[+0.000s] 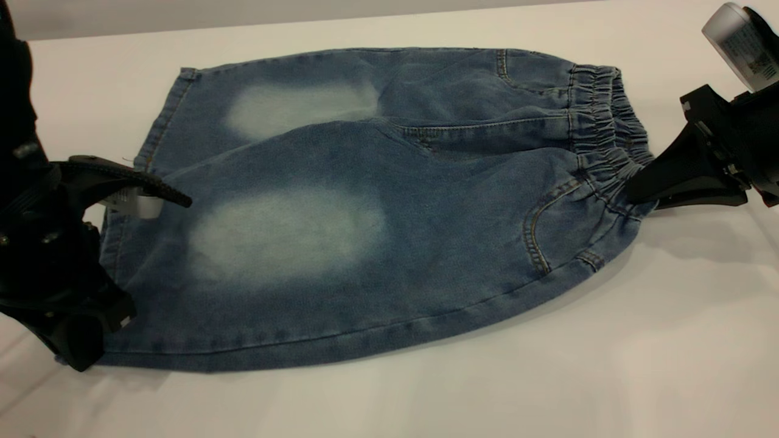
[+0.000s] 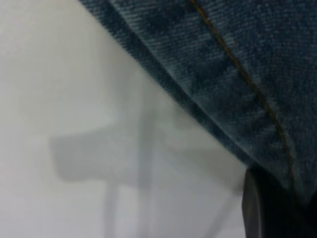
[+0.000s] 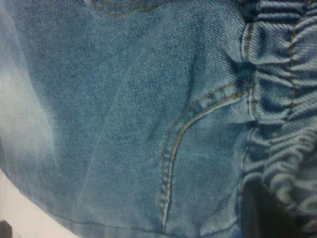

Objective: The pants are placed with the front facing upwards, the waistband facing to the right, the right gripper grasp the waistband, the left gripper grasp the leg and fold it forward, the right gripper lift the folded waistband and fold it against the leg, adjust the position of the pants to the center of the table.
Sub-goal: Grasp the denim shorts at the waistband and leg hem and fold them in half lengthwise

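The pants [image 1: 377,201] lie flat on the white tabletop [image 1: 669,340], front up, leg hems toward the left arm and the waistband [image 1: 602,134] toward the right arm; they sit across the middle of the exterior view, the near leg overlapping the far leg a little.

The right pincer [image 1: 636,188] is at the near corner of the waistband, its 2 smooth fingers drawn together on the gathered elastic; the right wrist view shows ruffles bunched close against it, so I judge it clamped on the waistband, though how deep the bite goes is hidden.

The left pincer [image 1: 143,243] is at the near leg's hem; its 2 fingers sit low at the hem, nearly closed on the denim, so I judge the hem gripped; the left wrist view shows the stitched hem edge just beside a dark finger.

Risks from here, as I judge them:
- if the right grip holds only a ruffle or 1 layer, it may slip when the fold starts;
- if the left pincer has closed on the top layer alone, the leg would peel open instead of folding;
- uneven lifting by the 2 arms would skew the fold, and the overlapping legs may crease.
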Action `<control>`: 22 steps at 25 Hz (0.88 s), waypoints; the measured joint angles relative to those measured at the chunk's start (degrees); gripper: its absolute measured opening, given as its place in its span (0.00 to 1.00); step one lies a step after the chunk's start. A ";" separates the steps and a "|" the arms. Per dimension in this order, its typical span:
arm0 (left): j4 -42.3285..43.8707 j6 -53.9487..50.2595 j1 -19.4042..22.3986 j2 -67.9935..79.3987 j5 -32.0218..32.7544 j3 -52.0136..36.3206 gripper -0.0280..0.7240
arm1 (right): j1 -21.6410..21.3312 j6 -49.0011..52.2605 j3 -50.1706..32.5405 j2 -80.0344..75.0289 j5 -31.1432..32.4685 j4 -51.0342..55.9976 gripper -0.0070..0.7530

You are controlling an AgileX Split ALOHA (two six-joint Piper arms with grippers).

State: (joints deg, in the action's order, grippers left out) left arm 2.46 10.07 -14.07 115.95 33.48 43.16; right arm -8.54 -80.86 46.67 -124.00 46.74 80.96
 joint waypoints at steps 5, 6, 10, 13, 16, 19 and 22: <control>-0.55 0.68 -0.26 -0.28 7.21 4.38 0.14 | 0.00 -0.26 0.00 0.00 1.32 0.11 0.06; -0.44 1.28 -0.62 -0.82 8.41 5.11 0.14 | 0.00 -0.26 0.00 0.00 1.32 0.04 0.06; -2.03 4.48 -2.69 -4.78 9.54 6.18 0.14 | 0.00 -0.26 0.00 0.00 1.45 -0.02 0.06; -2.46 4.97 -3.86 -8.33 9.64 6.25 0.14 | 0.00 -0.59 0.00 0.00 2.10 -0.02 0.06; -2.90 5.17 -3.92 -11.68 9.84 6.25 0.14 | 0.00 -0.84 0.00 0.00 2.85 -0.07 0.06; -3.09 4.93 -3.92 -15.02 9.90 6.25 0.14 | 0.00 -1.53 0.00 0.00 3.83 -0.07 0.06; -3.09 4.93 -3.92 -18.44 9.95 6.25 0.14 | 0.00 -2.63 0.00 0.00 4.78 0.53 0.06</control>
State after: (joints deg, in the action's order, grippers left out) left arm -0.63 15.01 -17.99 97.51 43.44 49.42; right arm -8.54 -83.48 46.67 -124.00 51.52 81.49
